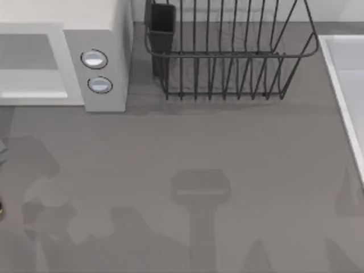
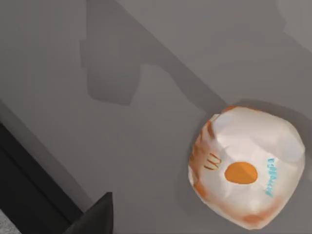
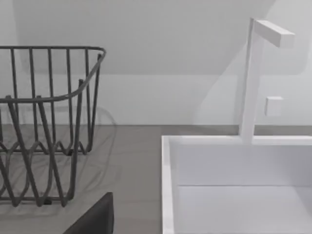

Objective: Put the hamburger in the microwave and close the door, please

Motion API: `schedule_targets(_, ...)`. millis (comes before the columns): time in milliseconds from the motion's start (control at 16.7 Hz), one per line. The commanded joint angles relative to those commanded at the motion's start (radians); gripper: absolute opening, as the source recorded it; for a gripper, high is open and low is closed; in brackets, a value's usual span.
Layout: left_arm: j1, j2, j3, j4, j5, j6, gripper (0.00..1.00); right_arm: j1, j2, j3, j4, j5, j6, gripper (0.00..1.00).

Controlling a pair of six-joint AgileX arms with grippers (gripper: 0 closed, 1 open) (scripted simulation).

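The hamburger (image 2: 246, 173), a round white wrapped bundle with orange patches and an orange dot, lies on the grey table in the left wrist view. A dark part of my left gripper (image 2: 95, 218) shows at that picture's edge, well apart from the hamburger and not touching it. The microwave (image 1: 105, 34), cream-white with two round silver-blue dials (image 1: 94, 59), stands at the table's back left. Its grey cavity (image 1: 28, 54) faces forward and looks uncovered. The door is out of view. A dark part of my right gripper (image 3: 95, 218) shows in the right wrist view, holding nothing I can see.
A dark wire dish rack (image 1: 227, 54) with a black cup (image 1: 162, 23) stands at the back middle, right of the microwave. A white sink (image 1: 347, 85) with a tall white tap (image 3: 253, 83) runs along the right side. Arm shadows fall across the front of the table.
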Motion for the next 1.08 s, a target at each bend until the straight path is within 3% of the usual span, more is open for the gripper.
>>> schedule_targets(240,0.034,0.291,0.184,-0.168,0.000,0.246,1.00,0.000,0.000,0.000,0.000,0.000,0.000,1.00)
schedule_targets(480,0.055,0.453,0.300,-0.261,0.002,0.390,1.00,0.000,0.000,0.000,0.000,0.000,0.000,1.00)
schedule_targets(1080,0.057,0.510,0.284,-0.208,0.003,0.411,1.00,0.000,0.000,0.000,0.000,0.000,0.000,1.00)
